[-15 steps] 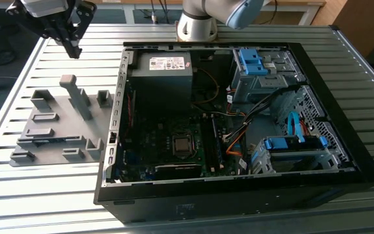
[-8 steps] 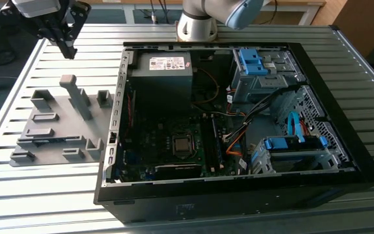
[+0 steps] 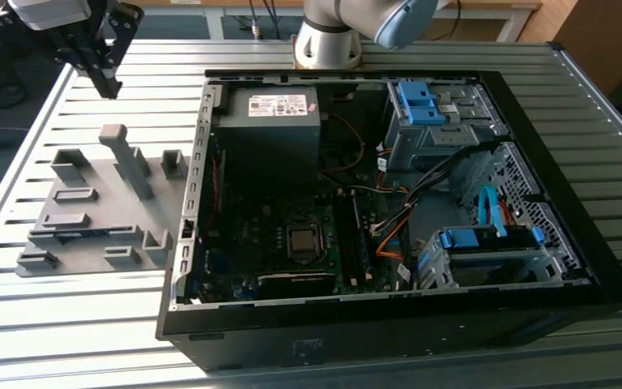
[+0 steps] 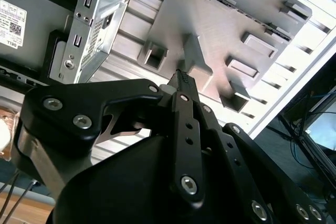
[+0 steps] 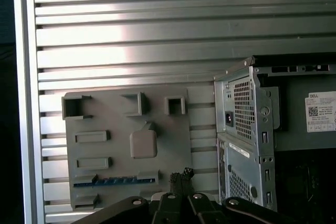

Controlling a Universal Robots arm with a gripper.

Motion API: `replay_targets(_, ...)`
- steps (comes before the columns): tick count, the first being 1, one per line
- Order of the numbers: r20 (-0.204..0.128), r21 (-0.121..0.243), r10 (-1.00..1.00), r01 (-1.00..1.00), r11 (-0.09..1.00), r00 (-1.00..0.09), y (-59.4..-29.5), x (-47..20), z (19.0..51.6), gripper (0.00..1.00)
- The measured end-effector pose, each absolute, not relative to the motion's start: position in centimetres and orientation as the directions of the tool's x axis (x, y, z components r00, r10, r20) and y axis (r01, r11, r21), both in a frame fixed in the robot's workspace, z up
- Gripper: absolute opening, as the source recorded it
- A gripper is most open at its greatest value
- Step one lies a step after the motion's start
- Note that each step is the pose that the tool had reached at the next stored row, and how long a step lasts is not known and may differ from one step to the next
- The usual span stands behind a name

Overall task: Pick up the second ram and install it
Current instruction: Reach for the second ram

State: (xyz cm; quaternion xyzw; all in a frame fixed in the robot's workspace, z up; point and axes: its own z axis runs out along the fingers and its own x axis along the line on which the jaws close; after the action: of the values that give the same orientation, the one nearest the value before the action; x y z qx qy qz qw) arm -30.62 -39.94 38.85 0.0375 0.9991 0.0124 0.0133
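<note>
Gripper is hanging well above the slatted table, over the far side of the grey fixture plate and touching nothing. In the first wrist view its fingertips are sitting pressed together with nothing between them.

The second ram is standing on edge in one of the plate's long slots, showing as a thin blue strip. Its chips and sticker are too small to make out. It is well apart from the open computer case, where what are probably the memory slots are running alongside the processor socket.

The step in hand looks to be the reach for the pick, with the work barely begun. Doing it well is, in my judgement, mostly a matter of alignment:

- **Opening:** the fingers need to be spreading before the tips are nearing the strip, not at the last instant.
- **Orientation:** the wrist should be turning so the pads close across the board's two flat faces, near the middle of its length.
- **Approach:** coming straight down is safest, since the tall post is standing near that slot and could catch a finger.
- **Grip:** a thin board in a snug slot is likely to bind if tilted, so a square, moderate pinch matters more than force.
</note>
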Motion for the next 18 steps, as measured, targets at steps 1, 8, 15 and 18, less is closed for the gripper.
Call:
replay_targets(1, -0.026, 0.026, 0.075, 0.075, 0.997, -0.997, -39.9, -30.7, 38.8, 0.11)
replay_targets(8, -0.026, 0.026, 0.075, 0.075, 0.997, -0.997, -39.9, -31.3, 38.8, 0.11)
replay_targets(15, -0.025, 0.026, 0.075, 0.075, 0.997, -0.997, -39.9, -31.9, 38.7, 0.11)
replay_targets(18, -0.025, 0.026, 0.075, 0.075, 0.997, -0.997, -39.9, -32.3, 38.7, 0.11)
